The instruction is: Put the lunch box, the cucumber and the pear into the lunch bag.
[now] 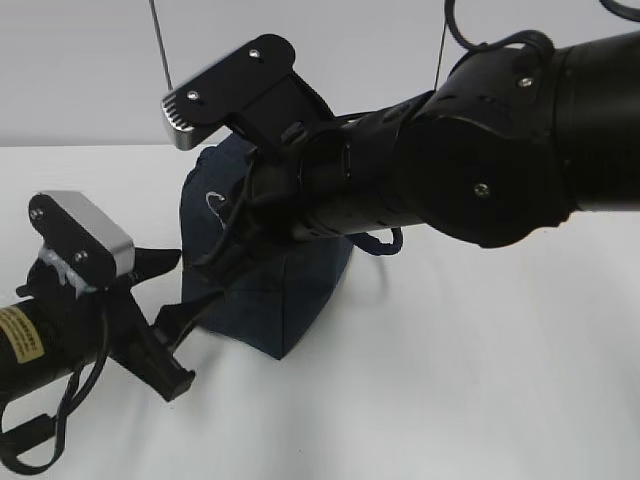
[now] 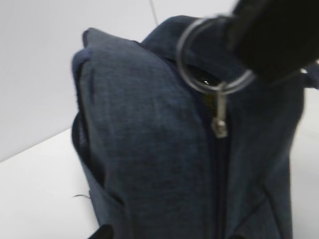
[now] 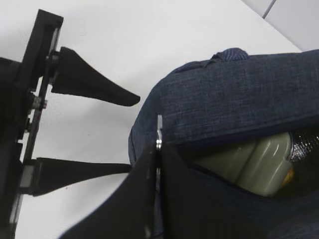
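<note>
The navy lunch bag [image 1: 290,300] stands on the white table. My right gripper [image 3: 158,152] is shut on the silver ring pull [image 3: 159,133] of its zipper; the ring [image 2: 212,55] and a black finger [image 2: 271,35] also show in the left wrist view. The zipper is partly open, and the lunch box's sage-green lid [image 3: 249,164] shows inside. A small yellow patch [image 3: 288,175] beside it may be the pear. The cucumber is hidden. My left gripper [image 1: 185,290] is open at the bag's lower left corner, with its fingertips at the bag's left edge.
The white table [image 1: 480,380] runs around the bag on all sides. The right arm [image 1: 480,150] reaches across over the bag from the right. A grey wall stands behind the table.
</note>
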Robot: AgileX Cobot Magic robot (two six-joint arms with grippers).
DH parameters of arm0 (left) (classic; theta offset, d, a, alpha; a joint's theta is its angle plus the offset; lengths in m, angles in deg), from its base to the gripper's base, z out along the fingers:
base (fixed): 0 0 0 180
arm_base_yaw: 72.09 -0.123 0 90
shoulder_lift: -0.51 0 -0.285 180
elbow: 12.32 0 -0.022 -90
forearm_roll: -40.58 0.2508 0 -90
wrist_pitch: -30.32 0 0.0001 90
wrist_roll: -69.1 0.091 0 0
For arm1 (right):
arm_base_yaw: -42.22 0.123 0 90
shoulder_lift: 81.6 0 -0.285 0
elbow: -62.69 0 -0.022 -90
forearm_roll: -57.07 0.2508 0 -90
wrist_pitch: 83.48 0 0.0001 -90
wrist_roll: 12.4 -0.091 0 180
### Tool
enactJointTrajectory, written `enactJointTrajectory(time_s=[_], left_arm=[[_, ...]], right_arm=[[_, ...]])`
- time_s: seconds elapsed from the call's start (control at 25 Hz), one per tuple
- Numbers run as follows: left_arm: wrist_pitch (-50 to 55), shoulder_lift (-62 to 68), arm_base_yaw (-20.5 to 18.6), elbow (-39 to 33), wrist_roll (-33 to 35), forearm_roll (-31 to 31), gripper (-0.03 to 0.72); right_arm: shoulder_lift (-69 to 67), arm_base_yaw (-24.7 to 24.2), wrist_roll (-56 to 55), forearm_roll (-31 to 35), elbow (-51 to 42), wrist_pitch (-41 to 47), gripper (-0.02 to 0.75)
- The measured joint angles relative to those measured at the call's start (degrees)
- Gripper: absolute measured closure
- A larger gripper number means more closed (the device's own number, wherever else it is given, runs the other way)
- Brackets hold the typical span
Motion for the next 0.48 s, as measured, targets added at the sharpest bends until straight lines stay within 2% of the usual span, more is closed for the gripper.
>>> enactJointTrajectory(time_s=[0.24,0.48], left_arm=[[-1.23,0.27,-0.06,0.47,0.14,-1.89,0.263],[1.71,2.44,-0.06,5.80,0.21,-0.44,0.263]], right_arm=[[0.00,0.00,0.00,0.00,0.00,0.00,0.732],[-0.07,0.00,0.00,0.00,0.00,0.00,0.732]])
